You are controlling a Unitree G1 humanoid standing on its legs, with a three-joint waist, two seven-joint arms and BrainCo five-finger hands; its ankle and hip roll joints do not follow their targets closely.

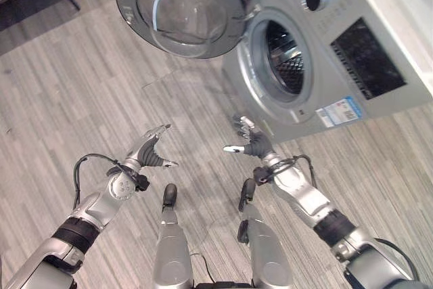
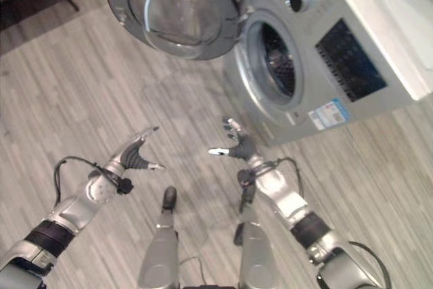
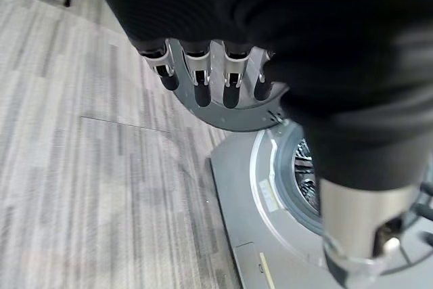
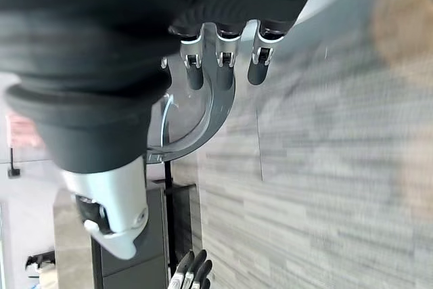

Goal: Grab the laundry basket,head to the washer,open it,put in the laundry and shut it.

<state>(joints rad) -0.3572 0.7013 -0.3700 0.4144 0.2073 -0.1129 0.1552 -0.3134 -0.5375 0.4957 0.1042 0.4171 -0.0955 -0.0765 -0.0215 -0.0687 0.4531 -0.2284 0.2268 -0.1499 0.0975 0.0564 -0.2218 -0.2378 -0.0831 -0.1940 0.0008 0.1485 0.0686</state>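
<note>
1 washer [image 1: 352,65], door [image 1: 179,8] open; 2 hands, left hand [image 1: 150,148] & right hand [image 1: 247,140], empty.

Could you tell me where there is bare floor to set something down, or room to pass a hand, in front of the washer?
Bare floor runs left of the washer, under and beyond the swung-open door. The drum opening is unobstructed. It is tighter between the left hand and right hand, both open and empty.

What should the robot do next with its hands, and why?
Probably swing the washer door shut. It hangs wide open beside the drum opening, and both the left hand and right hand are open and hold nothing. The left hand seems nearer the door. Whether laundry is inside the drum cannot be told.
</note>
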